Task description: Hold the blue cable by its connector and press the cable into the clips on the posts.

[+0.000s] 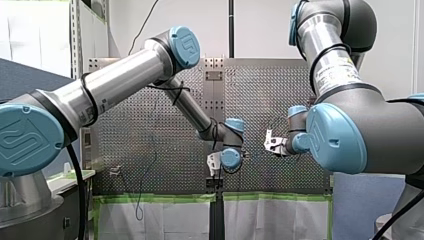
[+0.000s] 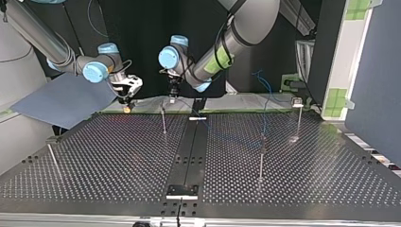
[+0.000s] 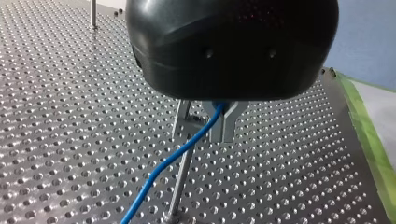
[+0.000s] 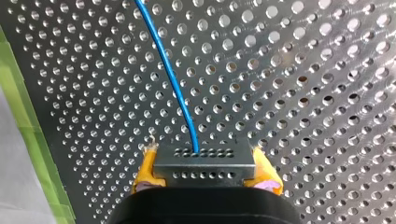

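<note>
- Closest to the right wrist camera, a dark grey rectangular connector [image 4: 204, 164] with two rows of small holes is pinched at its short ends between the yellow pads [image 4: 145, 169] of the right gripper [image 4: 205, 169]. The gripper's body is cut off at the frame edge.
- A thin, smooth blue cable [image 4: 173, 79] is seen leaving the connector's far row of holes and curving away over the table, out of view.
- In the top view, the left gripper [image 2: 172, 97] is held just beside the right one, above the table's far edge.
- Its glossy, rounded black housing [image 3: 233, 46] hides most of what lies under it. The cable emerges from beneath it, close beside a slim metal post [image 3: 180, 186]. Whether this gripper is closed on the cable cannot be told.
- The clips on the other upright posts [image 2: 261, 158] are too small to make out.
- A perforated metal table [image 2: 118, 156] is edged with green tape [image 4: 23, 140].
</note>
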You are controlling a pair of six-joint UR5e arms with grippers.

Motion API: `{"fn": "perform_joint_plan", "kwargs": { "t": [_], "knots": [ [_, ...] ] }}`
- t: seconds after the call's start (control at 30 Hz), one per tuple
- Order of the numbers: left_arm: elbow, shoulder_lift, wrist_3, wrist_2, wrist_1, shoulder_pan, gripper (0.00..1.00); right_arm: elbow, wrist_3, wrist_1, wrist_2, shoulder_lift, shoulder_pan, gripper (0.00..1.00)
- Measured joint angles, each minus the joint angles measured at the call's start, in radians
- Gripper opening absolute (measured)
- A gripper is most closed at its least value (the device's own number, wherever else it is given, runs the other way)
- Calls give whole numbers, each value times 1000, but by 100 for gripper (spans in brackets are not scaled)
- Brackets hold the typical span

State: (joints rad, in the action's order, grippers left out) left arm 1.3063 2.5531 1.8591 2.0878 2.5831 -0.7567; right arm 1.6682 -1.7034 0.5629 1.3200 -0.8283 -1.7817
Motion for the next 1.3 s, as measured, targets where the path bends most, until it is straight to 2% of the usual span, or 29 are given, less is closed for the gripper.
{"fn": "perform_joint_plan", "kwargs": {
  "t": [0.33,0.8,1.07,1.3],
  "knots": [
    [0,1,-4,-22,-7,34,0,0,7,3,-14,0,-3,0],
    [0,2,-39,-57,-3,68,0,0,13,16,-19,0,-3,0],
    [-6,2,-47,-87,-4,80,0,0,12,38,-16,1,1,0],
    [-37,2,-47,-106,-2,82,0,0,13,46,-16,6,-1,0]
  ]
}}
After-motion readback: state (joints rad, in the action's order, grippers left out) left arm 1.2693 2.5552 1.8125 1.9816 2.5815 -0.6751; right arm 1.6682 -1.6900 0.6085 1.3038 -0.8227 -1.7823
